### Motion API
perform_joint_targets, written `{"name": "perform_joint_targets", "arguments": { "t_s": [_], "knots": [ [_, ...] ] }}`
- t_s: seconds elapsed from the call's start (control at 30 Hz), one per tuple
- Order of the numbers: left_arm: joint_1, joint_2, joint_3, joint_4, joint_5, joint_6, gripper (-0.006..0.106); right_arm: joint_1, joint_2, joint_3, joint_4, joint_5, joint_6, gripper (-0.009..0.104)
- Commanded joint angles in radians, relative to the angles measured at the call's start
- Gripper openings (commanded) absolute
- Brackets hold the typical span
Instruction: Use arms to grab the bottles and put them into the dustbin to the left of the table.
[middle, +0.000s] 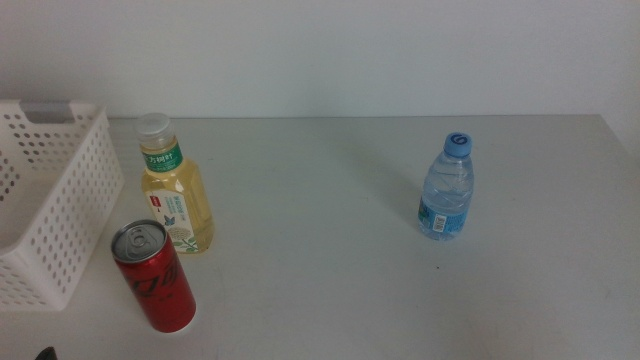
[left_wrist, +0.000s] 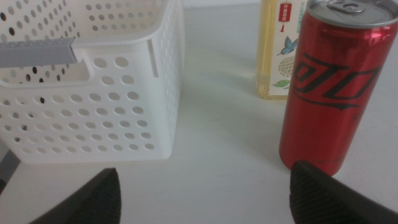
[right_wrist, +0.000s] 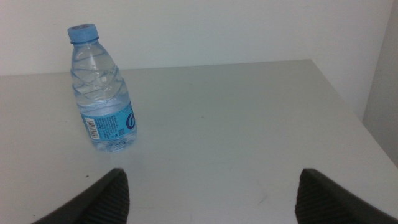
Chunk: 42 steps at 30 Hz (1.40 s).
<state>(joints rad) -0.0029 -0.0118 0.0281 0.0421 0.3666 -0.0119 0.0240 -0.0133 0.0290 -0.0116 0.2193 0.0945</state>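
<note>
Plain light grey-white tabletop: white perforated plastic basket far left; beside it yellowish tea bottle w/ white cap, red soda can upright; small clear water bottle w/ blue cap well apart, right.

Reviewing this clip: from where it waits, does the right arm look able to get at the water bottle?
Probably yes. The right gripper waits with jaws open, and only bare table lies between it and the upright water bottle, which stands alone, well apart from the tea bottle and can.

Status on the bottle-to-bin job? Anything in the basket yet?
Done: nothing. What shows of the dustbin holds no bottle. In hand: nothing either; left gripper is open, low by the red soda can, and right gripper is open, facing the water bottle. Left: the tea bottle, water bottle and can all stand upright on the table.
</note>
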Motion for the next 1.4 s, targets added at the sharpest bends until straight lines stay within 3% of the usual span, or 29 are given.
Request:
{"name": "perform_joint_targets", "arguments": {
  "t_s": [0.0,0.17,0.33,0.63,0.87,1.07,1.37],
  "knots": [
    [-0.010,-0.023,0.001,-0.018,-0.075,-0.014,0.092,-0.004,-0.021,-0.010,-0.009,-0.081,-0.012,0.094],
    [-0.075,0.058,0.001,-0.066,-0.125,-0.014,0.092,-0.004,-0.021,-0.010,-0.009,-0.079,-0.012,0.094],
    [-0.234,0.230,0.001,-0.071,-0.239,-0.014,0.092,-0.004,-0.021,-0.010,-0.009,-0.079,-0.012,0.094],
    [-0.471,0.635,0.001,-0.088,-0.740,-0.014,0.092,-0.004,-0.021,-0.010,-0.009,-0.079,-0.012,0.094],
    [-0.473,1.008,0.005,-0.173,-1.181,-0.014,0.092,-0.004,-0.021,-0.010,-0.009,-0.079,-0.012,0.094],
    [-0.473,1.192,0.005,-0.234,-1.456,-0.014,0.092,-0.004,-0.021,-0.010,-0.009,-0.079,-0.012,0.094],
    [-0.473,1.237,0.005,-0.289,-1.528,-0.006,0.092,-0.004,-0.021,-0.010,-0.009,-0.079,-0.012,0.094]
  ]
}}
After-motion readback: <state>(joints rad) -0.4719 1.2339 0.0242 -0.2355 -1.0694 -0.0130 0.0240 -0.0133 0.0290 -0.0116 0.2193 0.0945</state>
